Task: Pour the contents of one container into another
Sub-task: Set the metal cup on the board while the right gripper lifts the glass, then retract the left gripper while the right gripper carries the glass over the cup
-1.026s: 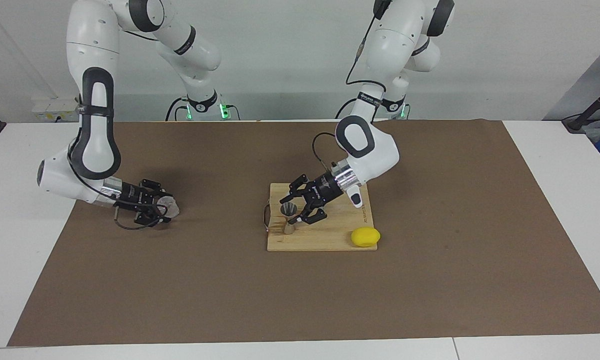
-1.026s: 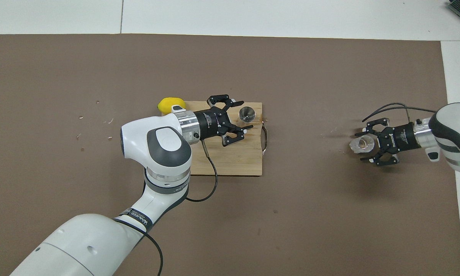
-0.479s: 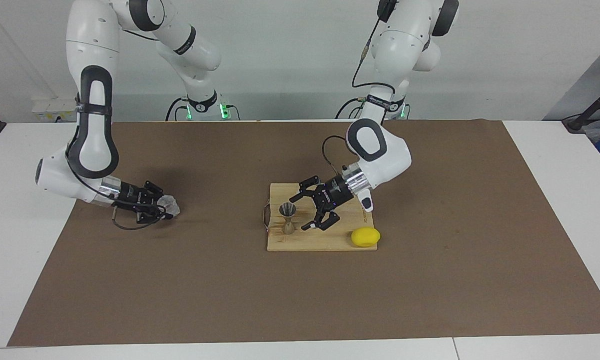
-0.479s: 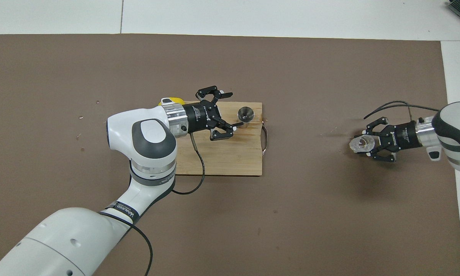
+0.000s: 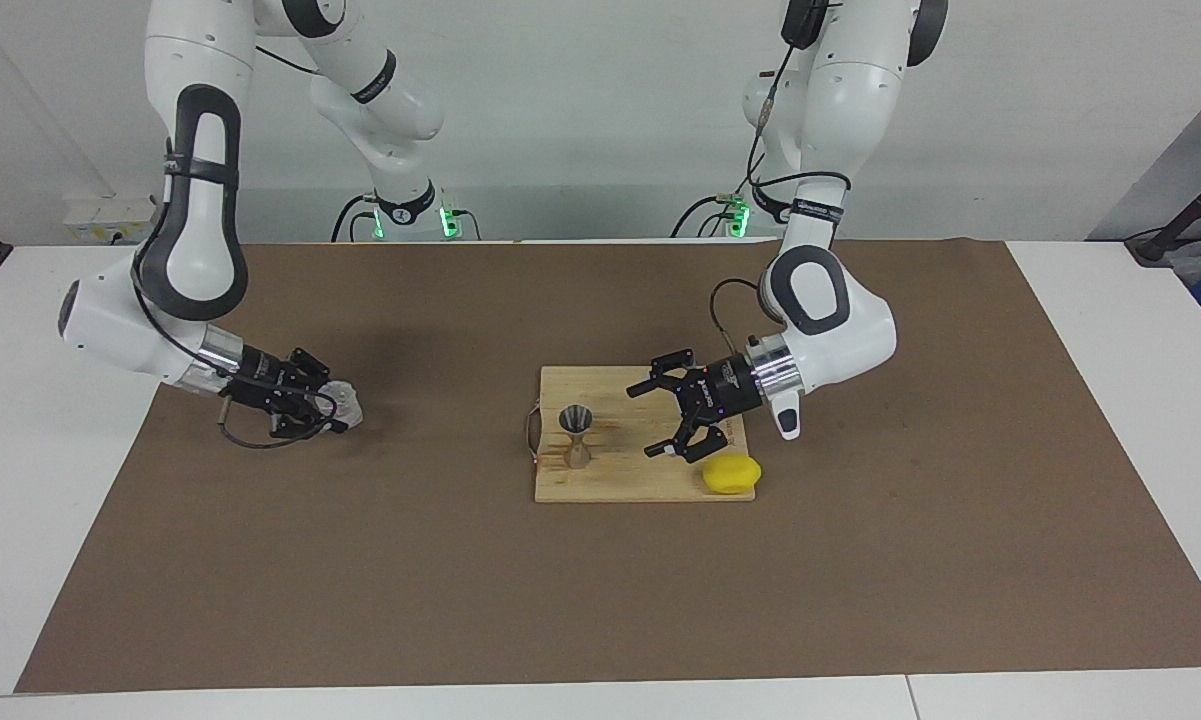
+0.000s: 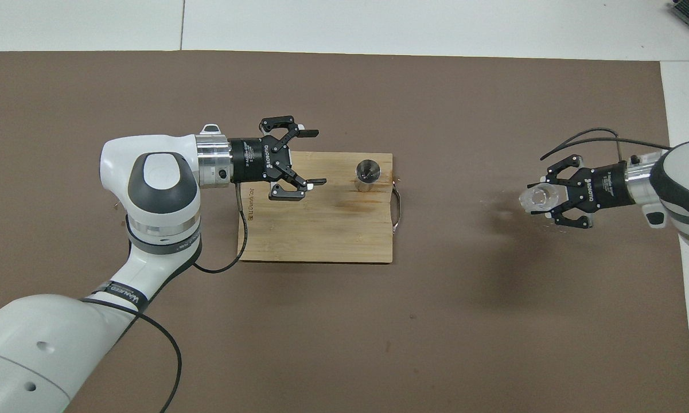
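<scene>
where visible: one cup, one jigger

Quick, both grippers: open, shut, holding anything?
Left gripper: open, empty, over the cutting board, apart from the jigger.
Right gripper: shut on the clear cup, over the brown mat.

A yellow lemon rests on the corner of the wooden board.

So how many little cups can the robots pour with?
2. The clear cup sits in the right gripper toward the right arm's end. The steel jigger stands on the wooden board, near the open left gripper.
</scene>
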